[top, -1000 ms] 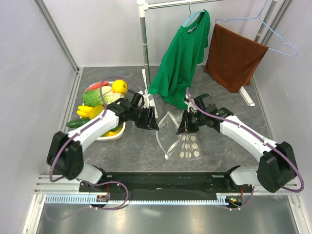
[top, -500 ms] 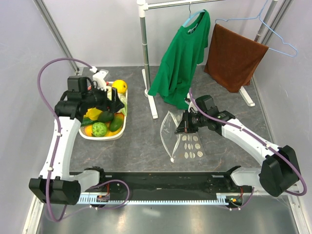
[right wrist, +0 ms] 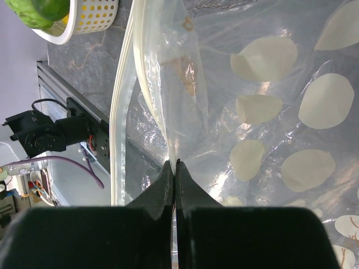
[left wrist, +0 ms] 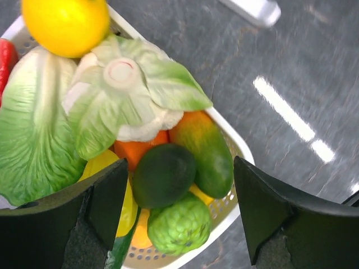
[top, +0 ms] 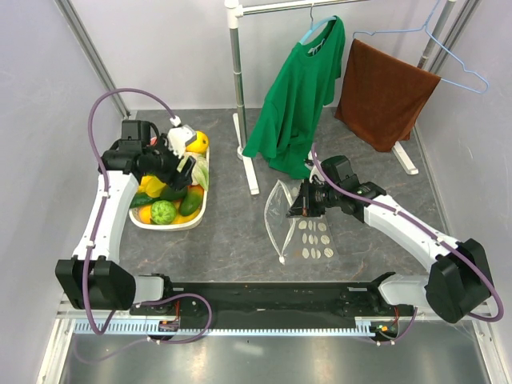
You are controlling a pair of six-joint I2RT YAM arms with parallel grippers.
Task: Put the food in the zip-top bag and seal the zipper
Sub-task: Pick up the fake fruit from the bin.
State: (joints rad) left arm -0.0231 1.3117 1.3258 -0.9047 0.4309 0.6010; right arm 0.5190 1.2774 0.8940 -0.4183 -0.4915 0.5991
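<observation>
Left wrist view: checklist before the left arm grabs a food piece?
1. Left gripper open: ok, jaws spread wide.
2. Target centred: ok, dark green fruit sits between the jaws.
3. Height above the pile in the white tray: cannot tell.
4. Right gripper shut on zip-top bag: ok, pinching its edge.
5. Bag mouth open: ok, the two zipper strips are apart.

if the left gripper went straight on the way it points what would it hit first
Probably the dark green fruit in the white tray, centred between the open fingers of the left gripper, though depth is unclear.
</observation>
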